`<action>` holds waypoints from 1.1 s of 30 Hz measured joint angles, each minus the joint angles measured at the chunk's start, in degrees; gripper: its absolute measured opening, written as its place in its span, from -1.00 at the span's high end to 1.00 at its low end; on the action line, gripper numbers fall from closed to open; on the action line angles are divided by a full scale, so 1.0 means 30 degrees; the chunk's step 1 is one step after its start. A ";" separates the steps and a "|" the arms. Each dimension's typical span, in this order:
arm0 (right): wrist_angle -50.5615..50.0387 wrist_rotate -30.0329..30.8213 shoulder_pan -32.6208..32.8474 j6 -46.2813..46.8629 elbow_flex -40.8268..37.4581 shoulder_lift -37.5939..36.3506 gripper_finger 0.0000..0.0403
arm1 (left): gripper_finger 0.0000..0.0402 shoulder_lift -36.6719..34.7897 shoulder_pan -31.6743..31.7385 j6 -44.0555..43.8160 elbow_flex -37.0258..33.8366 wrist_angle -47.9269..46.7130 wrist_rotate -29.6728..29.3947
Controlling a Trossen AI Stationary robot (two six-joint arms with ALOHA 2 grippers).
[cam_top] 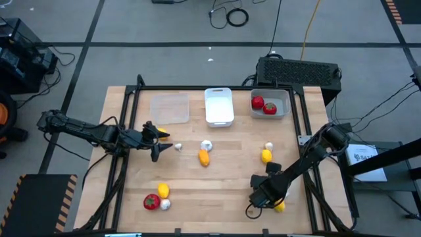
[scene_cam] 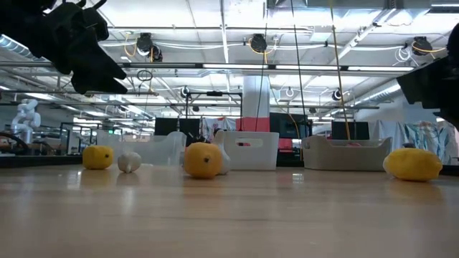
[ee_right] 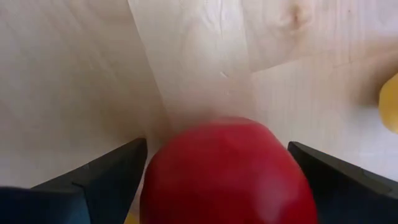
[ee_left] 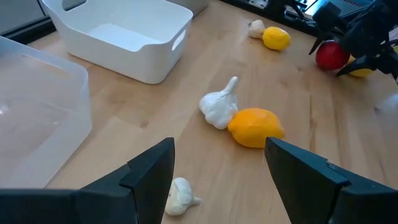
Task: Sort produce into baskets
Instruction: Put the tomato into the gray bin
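At the front left of the bench (cam_top: 217,181) lies a small cluster: a tomato (cam_top: 151,201), a garlic bulb (cam_top: 165,205) just beside it, and a lemon (cam_top: 163,191) just behind the two.

At the front right, the right end effector (cam_top: 262,192) is low over the wood. Its fingers are spread apart on either side of a second tomato (ee_right: 227,168); whether they touch it cannot be told. Another lemon (cam_top: 279,207) lies just beside this end effector.

Farther in, at mid-bench on the right, a lemon (cam_top: 266,156) sits with a small garlic bulb (cam_top: 268,146) close behind it. In the centre an orange-yellow lemon (ee_left: 255,127) touches a stemmed garlic bulb (ee_left: 217,107).

To the left of that pair the left end effector (ee_left: 217,149) hangs above the bench with its fingers partly open and nothing between them. One more garlic bulb (ee_left: 180,196) lies on the wood just below it.

Along the far edge stand the three trays in a row:
- The clear tray (cam_top: 170,108) is on the left.
- The white tray (cam_top: 219,105) is in the middle.
- The grey-white tray (cam_top: 283,99) is on the right and holds two tomatoes (cam_top: 263,105).
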 joint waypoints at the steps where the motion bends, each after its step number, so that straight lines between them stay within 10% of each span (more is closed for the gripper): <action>1: 0.0012 0.0000 -0.0003 -0.0007 0.0000 0.0000 -0.88 | -0.27 -0.0002 0.0000 -0.0001 0.0000 0.0000 0.0000; 19: -0.0293 -0.0904 -0.1948 -0.3263 0.0826 0.0044 -0.34 | -0.27 -0.0001 0.0000 0.0702 -0.0007 0.0164 0.0003; 33: -0.2959 0.0843 -0.6753 -1.0899 0.6420 -0.0874 -0.39 | -0.27 -0.0005 0.0000 0.1191 0.0568 0.0219 0.0000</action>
